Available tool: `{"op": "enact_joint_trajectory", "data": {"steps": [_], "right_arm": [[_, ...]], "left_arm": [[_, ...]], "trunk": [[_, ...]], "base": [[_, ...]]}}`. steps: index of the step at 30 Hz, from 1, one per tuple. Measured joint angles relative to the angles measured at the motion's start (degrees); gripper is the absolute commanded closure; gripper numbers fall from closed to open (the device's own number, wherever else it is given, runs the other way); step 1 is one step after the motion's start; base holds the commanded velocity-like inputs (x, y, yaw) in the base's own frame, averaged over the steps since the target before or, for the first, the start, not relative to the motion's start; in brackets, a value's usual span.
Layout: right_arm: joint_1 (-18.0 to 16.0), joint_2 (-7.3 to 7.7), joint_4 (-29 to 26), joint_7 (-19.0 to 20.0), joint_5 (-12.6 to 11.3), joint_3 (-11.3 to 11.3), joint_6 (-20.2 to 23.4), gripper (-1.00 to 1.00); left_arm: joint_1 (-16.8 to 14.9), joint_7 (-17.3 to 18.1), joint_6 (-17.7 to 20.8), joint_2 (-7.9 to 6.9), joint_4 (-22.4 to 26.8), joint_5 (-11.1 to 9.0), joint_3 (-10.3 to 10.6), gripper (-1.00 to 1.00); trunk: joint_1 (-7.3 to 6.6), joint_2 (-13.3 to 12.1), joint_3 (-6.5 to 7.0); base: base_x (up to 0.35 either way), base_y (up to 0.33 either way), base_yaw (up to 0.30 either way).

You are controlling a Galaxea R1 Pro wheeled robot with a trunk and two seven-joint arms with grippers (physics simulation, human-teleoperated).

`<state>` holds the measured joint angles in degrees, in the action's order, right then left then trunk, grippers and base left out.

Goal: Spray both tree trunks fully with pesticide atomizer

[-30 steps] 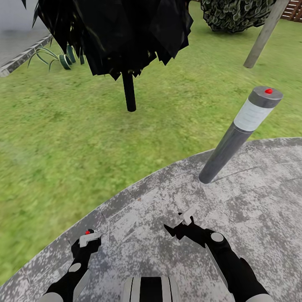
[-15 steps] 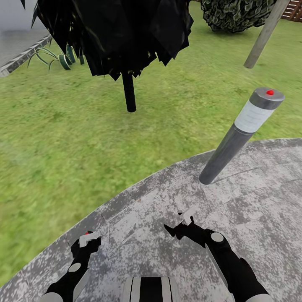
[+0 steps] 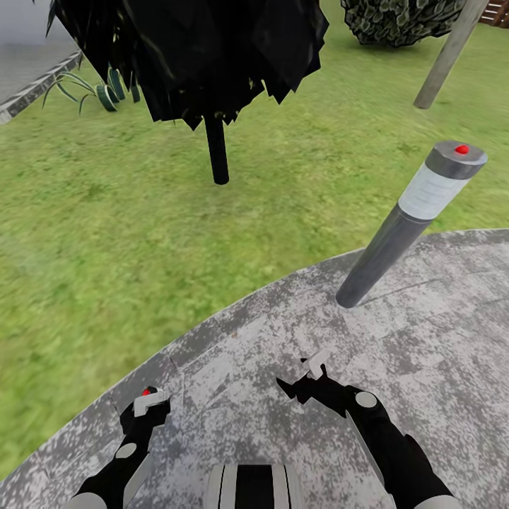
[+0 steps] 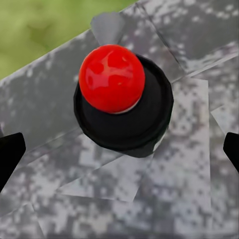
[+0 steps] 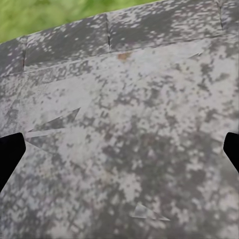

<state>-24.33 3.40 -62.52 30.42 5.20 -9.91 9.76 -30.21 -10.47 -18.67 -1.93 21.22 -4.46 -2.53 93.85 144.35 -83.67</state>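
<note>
Over grey paving point(image 3: 424, 339), left gripper point(image 4: 119, 149) spread above the atomizer point(image 4: 122, 97), right gripper point(image 5: 119, 149) apparently spread too.

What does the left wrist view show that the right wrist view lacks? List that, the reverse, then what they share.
Left wrist view, not the right: the pesticide atomizer, red top up, standing on the paving between the open left end effector fingers.

Right wrist view, not the left: bare paving with a small brown spot ahead of the open right end effector.

Both: mottled grey floor, some grass, dark fingertips set wide apart.
</note>
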Motion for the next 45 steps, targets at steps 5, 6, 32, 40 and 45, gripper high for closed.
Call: {"op": "enact_joint_trajectory", "data": {"steps": [5, 6, 32, 40, 45], "right_arm": [[0.00, 0.00, -0.01, 0.00, 0.00, 0.00, 0.00, -1.00], [0.00, 0.00, 0.00, 0.00, 0.00, 0.00, 0.00, -1.00], [0.00, 0.00, 0.05, 0.00, 0.00, 0.00, 0.00, -1.00], [0.00, 0.00, 0.05, 0.00, 0.00, 0.00, 0.00, -1.00], [0.00, 0.00, 0.05, 0.00, 0.00, 0.00, 0.00, -1.00]], "left_arm": [[0.00, 0.00, 0.00, 0.00, 0.00, 0.02, -0.01, -1.00], [0.00, 0.00, 0.00, 0.00, 0.00, 0.02, -0.01, -1.00], [0.00, 0.00, -0.01, 0.00, 0.09, 0.00, -0.02, -1.00], [0.00, 0.00, -0.05, -0.02, 0.10, 0.00, -0.02, -1.00], [0.00, 0.00, -0.04, 0.00, 0.10, 0.00, -0.02, -1.00]], "trunk": [[0.00, 0.00, -0.02], [0.00, 0.00, -0.02], [0.00, 0.00, -0.03], [0.00, 0.00, 0.12], [0.00, 0.00, 0.23]], "base": [[0.000, 0.000, 0.000], [0.006, 0.000, 0.000], [0.018, 0.000, 0.000], [0.000, 0.000, 0.000], [0.000, 0.000, 0.000]]}}
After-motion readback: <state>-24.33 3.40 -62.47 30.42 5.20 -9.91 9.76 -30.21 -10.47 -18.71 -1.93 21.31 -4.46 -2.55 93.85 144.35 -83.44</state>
